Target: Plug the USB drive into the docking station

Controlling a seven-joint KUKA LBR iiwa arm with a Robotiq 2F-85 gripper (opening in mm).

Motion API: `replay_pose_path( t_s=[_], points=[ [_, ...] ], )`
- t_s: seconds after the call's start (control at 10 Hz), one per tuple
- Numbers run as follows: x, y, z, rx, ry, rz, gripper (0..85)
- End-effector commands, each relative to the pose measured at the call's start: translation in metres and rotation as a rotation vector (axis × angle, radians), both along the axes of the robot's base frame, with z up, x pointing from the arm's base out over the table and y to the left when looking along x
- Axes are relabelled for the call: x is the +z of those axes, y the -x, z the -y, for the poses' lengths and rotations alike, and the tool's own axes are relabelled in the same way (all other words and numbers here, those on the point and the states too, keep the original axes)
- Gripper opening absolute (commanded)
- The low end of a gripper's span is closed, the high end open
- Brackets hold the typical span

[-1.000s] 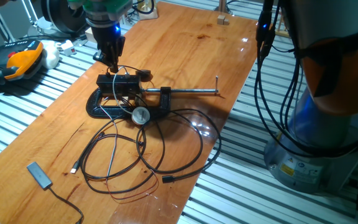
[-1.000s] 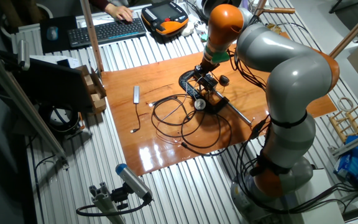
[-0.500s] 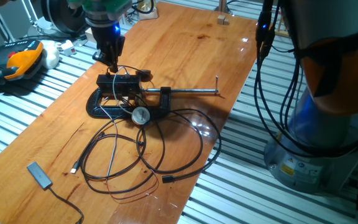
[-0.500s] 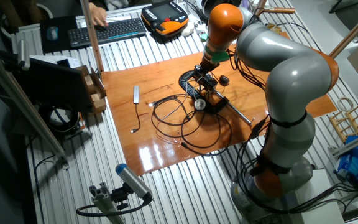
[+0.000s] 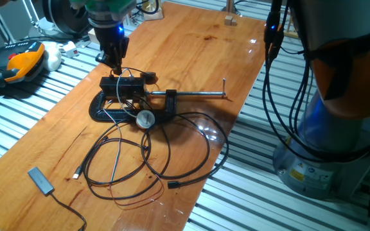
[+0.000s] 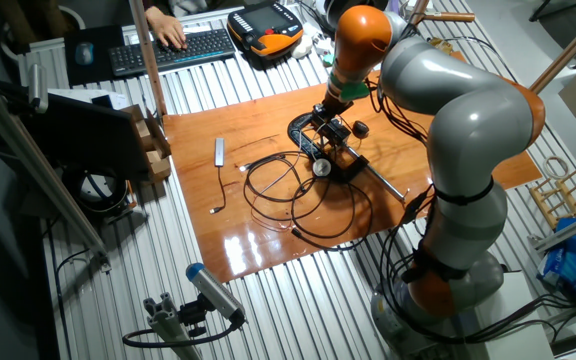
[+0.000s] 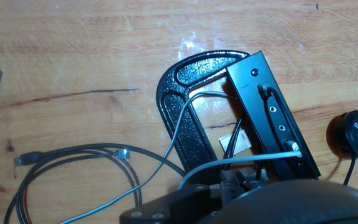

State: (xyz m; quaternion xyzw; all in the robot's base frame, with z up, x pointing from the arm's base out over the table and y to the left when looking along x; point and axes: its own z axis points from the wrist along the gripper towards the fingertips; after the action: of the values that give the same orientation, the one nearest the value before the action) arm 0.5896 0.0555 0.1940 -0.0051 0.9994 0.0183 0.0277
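The docking station (image 5: pixel 124 85) is a small black box held in the jaws of a black G-clamp (image 5: pixel 108 110), with white and black cables coming out of it. My gripper (image 5: pixel 115 65) hangs just above its left end, fingers close together around a short dark stub that I take for the USB drive. The other fixed view shows the gripper (image 6: pixel 332 106) right over the docking station (image 6: pixel 330 128). In the hand view the docking station (image 7: pixel 272 118) lies diagonally at the right, its row of ports facing up. Dark finger parts fill that view's bottom edge and hide the drive.
The clamp's long steel screw (image 5: pixel 198 95) points right. Loops of black cable (image 5: pixel 146 160) lie in front of the clamp. A flat silver-grey dongle (image 5: pixel 40 179) lies near the board's front left corner, and a round black puck (image 7: pixel 353 134) beside the docking station. Metal slats surround the wooden board (image 5: pixel 191 51).
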Motion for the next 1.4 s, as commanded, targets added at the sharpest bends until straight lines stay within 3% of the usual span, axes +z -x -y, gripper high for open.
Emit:
replay_pose_path(
  t_s=[0.0,1.3],
  points=[
    [-0.0003,0.0001,0.0005,0.000,0.000,-0.001,0.0],
    [-0.0033,-0.0017,0.0015,0.000,-0.002,0.002,0.0]
  ],
)
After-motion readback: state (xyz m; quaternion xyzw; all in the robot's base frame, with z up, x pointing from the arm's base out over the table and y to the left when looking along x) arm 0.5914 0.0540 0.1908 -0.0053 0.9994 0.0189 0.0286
